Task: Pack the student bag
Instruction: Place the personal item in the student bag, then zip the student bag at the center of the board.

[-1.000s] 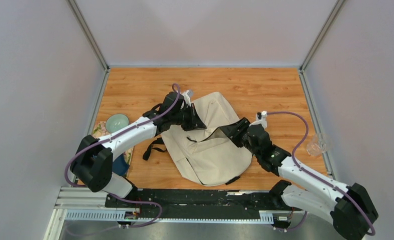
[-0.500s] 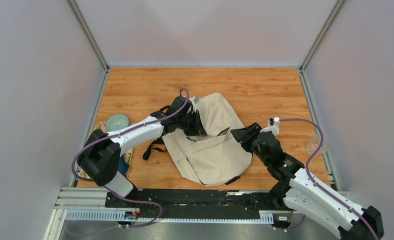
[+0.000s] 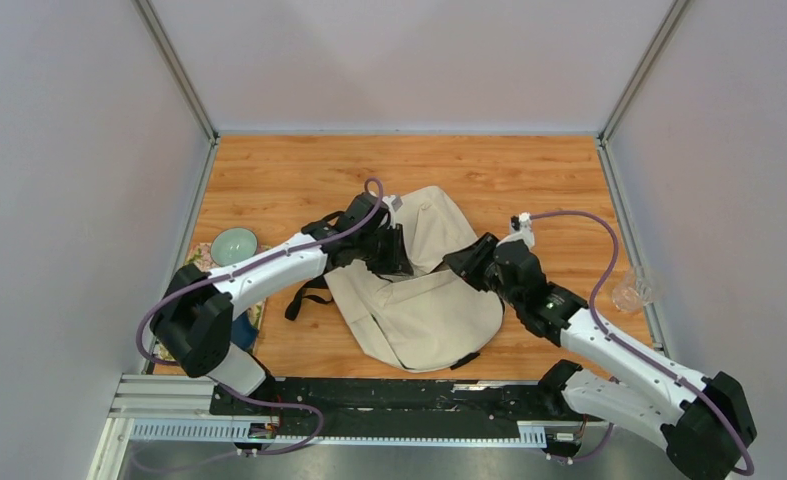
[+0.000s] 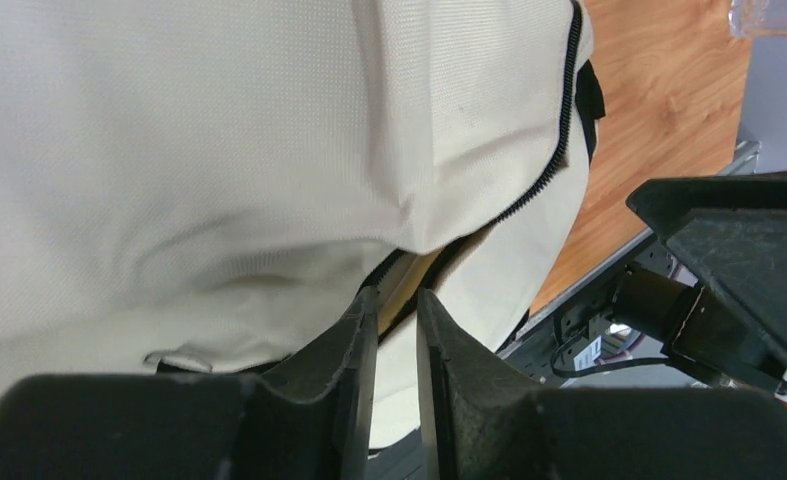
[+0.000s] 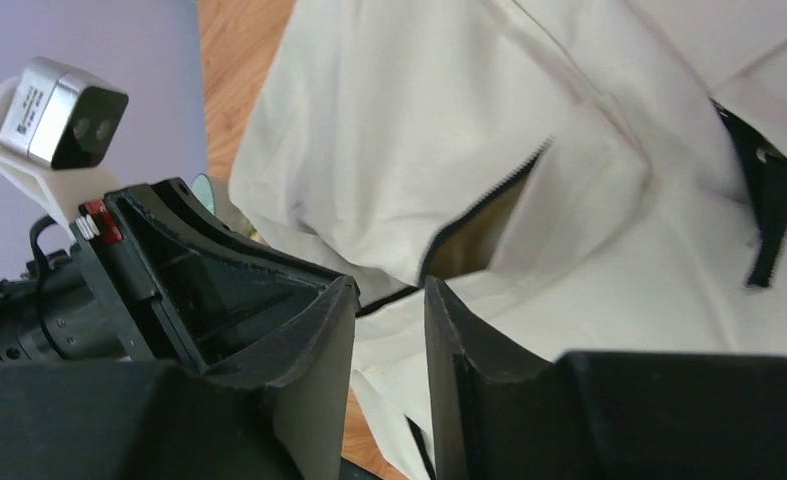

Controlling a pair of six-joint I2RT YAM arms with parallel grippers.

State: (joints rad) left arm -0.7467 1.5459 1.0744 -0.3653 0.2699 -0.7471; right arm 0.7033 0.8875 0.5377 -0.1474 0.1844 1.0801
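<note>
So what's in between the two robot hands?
The student bag: its unzipped opening lies between the left gripper and right gripper, seen from the top camera.

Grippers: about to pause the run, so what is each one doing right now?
Left gripper: slightly open against the student bag, nothing pinched.
Right gripper: partly open, holding nothing.

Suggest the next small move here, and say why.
Probably close the right gripper on the near lip of the zipper opening and lift it. The opening of the student bag is only a narrow slit. Both grippers sit at it with jaws slightly apart, and the left gripper holds nothing, so it seems nothing could go in yet.
</note>
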